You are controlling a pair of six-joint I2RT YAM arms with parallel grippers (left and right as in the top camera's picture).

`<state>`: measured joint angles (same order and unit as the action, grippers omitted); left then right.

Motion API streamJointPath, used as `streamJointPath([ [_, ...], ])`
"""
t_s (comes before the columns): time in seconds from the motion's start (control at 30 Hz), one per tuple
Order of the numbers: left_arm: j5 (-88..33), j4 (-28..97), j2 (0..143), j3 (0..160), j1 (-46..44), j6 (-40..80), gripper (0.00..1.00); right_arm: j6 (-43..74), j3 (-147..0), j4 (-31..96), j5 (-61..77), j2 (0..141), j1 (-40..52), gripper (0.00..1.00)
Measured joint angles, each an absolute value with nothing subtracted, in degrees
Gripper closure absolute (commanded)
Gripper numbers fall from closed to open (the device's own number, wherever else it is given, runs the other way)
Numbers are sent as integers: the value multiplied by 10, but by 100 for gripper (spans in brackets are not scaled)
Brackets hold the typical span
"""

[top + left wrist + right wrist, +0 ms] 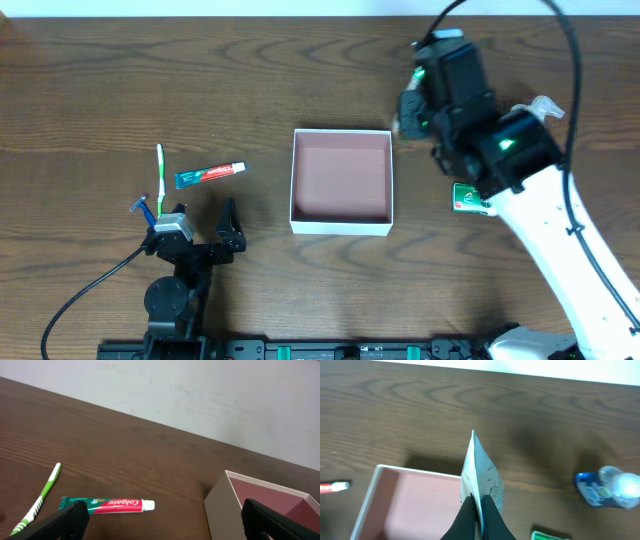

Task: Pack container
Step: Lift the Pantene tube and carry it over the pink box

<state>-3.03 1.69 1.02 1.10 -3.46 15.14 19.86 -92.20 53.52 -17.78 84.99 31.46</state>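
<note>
The container point(341, 225) is a shallow square cardboard box with white walls and a pinkish-brown floor, mid-table; it also shows in the left wrist view point(235, 510) and the right wrist view point(415, 505). My right gripper point(479, 510) is shut on a thin white sachet point(482, 472), held on edge above the box's right wall; in the overhead view the arm hides most of it. My left gripper point(165, 522) is open and empty, well above the table left of the box. A Colgate toothpaste tube point(211, 173) and a green toothbrush point(160, 170) lie beyond it.
A blue razor point(143, 209) lies by the left arm. A green-and-white packet point(468, 199) lies right of the box under the right arm. A small blue-and-clear bottle point(609, 487) stands upright to the far right.
</note>
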Motion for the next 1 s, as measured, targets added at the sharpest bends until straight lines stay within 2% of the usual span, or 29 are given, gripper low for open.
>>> streamJointPath([
  [0.2,-30,17,10,11,-35,151,2,231,-922,527,-209,850,381,99],
  [0.67,-30,17,10,11,-35,151,2,303,-922,524,-229,855,464,99],
  [1.0,-30,17,10,11,-35,151,2,347,-925,498,-226,938,482,99],
])
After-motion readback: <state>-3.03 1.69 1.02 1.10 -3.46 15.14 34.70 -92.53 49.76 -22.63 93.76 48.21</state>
